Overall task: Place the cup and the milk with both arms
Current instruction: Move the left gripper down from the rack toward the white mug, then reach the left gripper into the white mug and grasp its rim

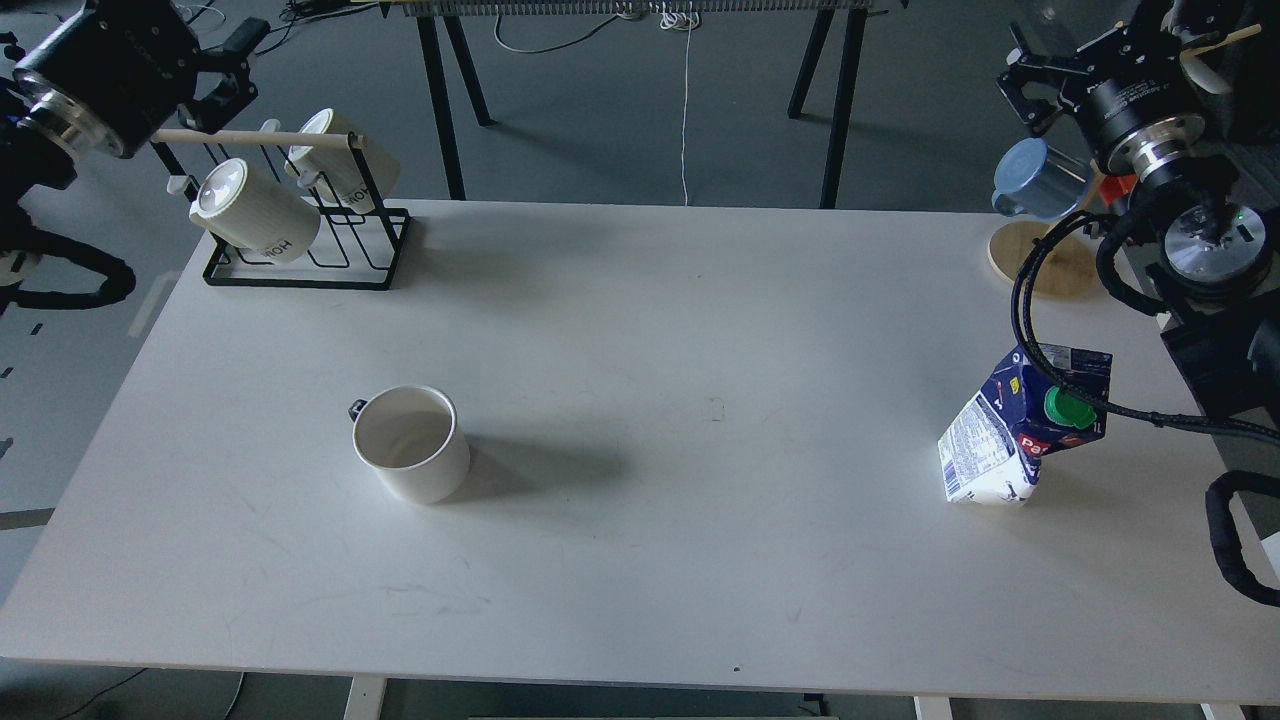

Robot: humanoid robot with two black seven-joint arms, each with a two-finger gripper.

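On white table (pixel 640 300), cylindrical cup (pixel 411 443), dented milk (pixel 1020 428)

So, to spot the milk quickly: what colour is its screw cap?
Green; the cap on the milk shows clearly in the head view.

We look from our own head, forward and steeply down, far enough off to take in nearly the whole white counter (pixel 640 520). Floor and trestle legs (pixel 445 110) show at twelve o'clock. Our arms enter at ten and two o'clock.
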